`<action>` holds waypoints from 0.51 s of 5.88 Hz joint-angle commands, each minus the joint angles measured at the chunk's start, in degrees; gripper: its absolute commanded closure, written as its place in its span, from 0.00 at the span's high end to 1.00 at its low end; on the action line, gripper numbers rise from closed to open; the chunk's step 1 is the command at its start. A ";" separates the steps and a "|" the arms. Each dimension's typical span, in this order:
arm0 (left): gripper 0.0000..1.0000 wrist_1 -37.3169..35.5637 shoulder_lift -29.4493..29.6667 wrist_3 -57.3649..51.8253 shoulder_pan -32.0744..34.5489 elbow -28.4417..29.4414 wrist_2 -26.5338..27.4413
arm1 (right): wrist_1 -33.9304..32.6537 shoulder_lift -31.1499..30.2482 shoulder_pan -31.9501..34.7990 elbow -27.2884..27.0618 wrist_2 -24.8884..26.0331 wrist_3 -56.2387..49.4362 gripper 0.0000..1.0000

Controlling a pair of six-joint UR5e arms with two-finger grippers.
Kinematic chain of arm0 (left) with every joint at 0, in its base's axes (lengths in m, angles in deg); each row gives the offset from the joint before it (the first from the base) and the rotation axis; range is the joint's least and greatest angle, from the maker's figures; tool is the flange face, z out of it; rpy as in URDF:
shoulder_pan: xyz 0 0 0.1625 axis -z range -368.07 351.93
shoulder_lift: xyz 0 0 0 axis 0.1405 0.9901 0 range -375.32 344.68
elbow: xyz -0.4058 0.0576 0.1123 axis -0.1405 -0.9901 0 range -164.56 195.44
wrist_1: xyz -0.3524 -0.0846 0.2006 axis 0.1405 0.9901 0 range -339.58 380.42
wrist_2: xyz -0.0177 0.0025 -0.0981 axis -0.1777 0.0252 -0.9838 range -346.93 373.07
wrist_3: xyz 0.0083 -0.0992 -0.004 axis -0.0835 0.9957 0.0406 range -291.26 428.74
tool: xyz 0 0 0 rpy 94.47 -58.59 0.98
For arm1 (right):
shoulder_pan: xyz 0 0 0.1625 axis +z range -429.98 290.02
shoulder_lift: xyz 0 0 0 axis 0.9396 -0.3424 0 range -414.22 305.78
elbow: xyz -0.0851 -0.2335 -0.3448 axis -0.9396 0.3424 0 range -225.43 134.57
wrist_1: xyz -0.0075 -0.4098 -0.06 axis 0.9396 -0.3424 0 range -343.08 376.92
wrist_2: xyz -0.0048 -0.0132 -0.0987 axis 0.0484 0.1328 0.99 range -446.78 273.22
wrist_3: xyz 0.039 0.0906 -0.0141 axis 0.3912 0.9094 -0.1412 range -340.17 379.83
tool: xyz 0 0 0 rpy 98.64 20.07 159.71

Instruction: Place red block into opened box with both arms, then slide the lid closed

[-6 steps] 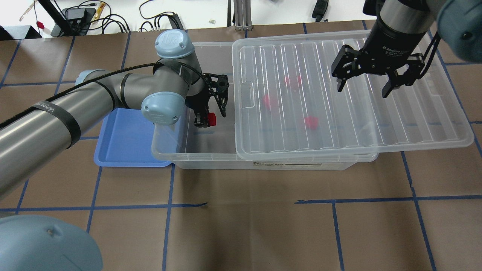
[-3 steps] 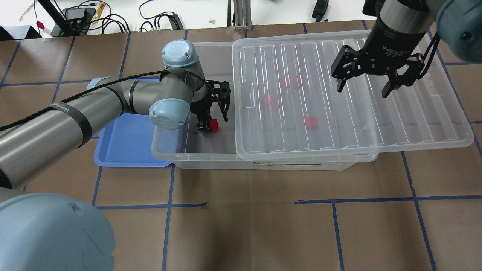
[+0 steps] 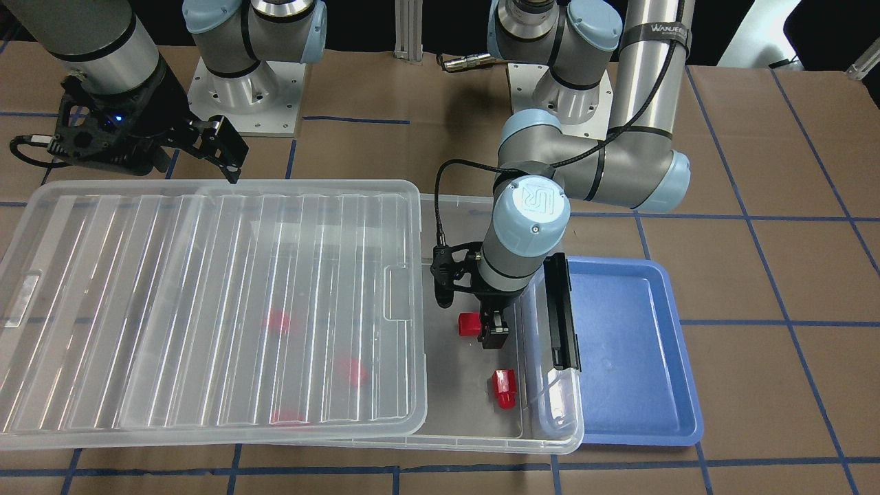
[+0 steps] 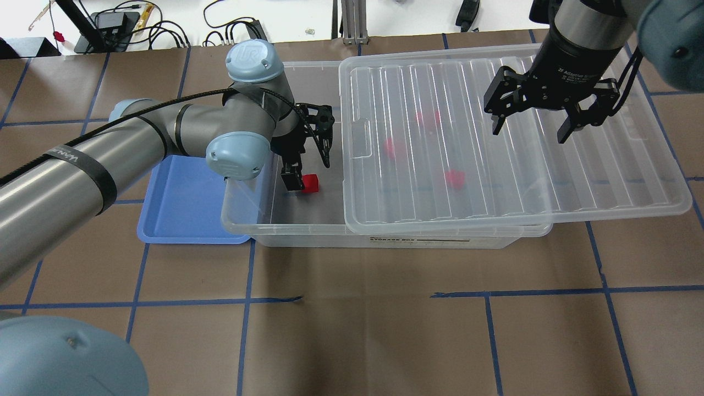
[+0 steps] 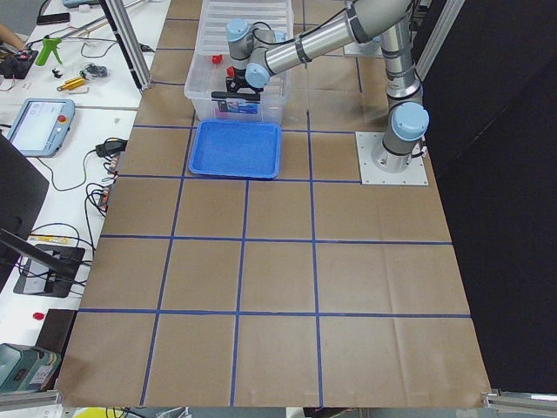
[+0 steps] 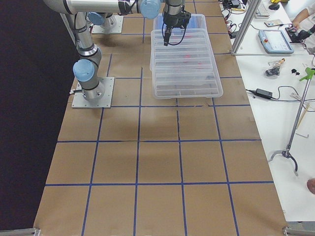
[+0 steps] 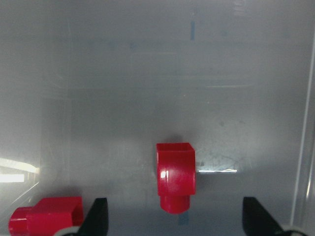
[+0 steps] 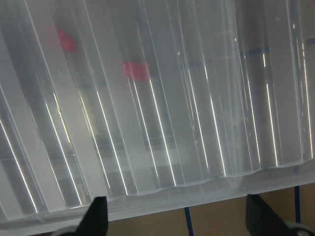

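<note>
We see a blue tray (image 4: 184, 206) lying flat on the table (image 4: 385, 330), which is covered in brown paper crossed by blue tape lines (image 4: 192, 302). Beyond the table's far edge, black cables (image 4: 231, 30) lie on a white surface. A tablet (image 5: 35, 126) rests on a side bench (image 5: 74, 113).

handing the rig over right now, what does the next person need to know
Left gripper: open, at the uncovered end of the box; the red block lies free on its floor, ungripped.
Right gripper: open, above the lid, gripping nothing.
The lid covers most of the box.
Done: block in. Left to do: lift the left gripper clear, slide the lid closed.
</note>
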 commanded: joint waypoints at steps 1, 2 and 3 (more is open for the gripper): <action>0.96 11.23 -9.61 1.62 -0.63 1.73 -0.39 | -1.05 0.45 -1.43 0.07 0.38 -3.49 1.00; 0.96 17.04 -13.14 5.47 -0.72 4.09 -0.04 | -1.15 0.45 -6.06 0.07 0.38 -11.53 1.00; 0.96 21.10 -14.92 11.95 -0.72 7.76 0.40 | -1.15 0.71 -12.98 -0.02 0.38 -21.00 1.00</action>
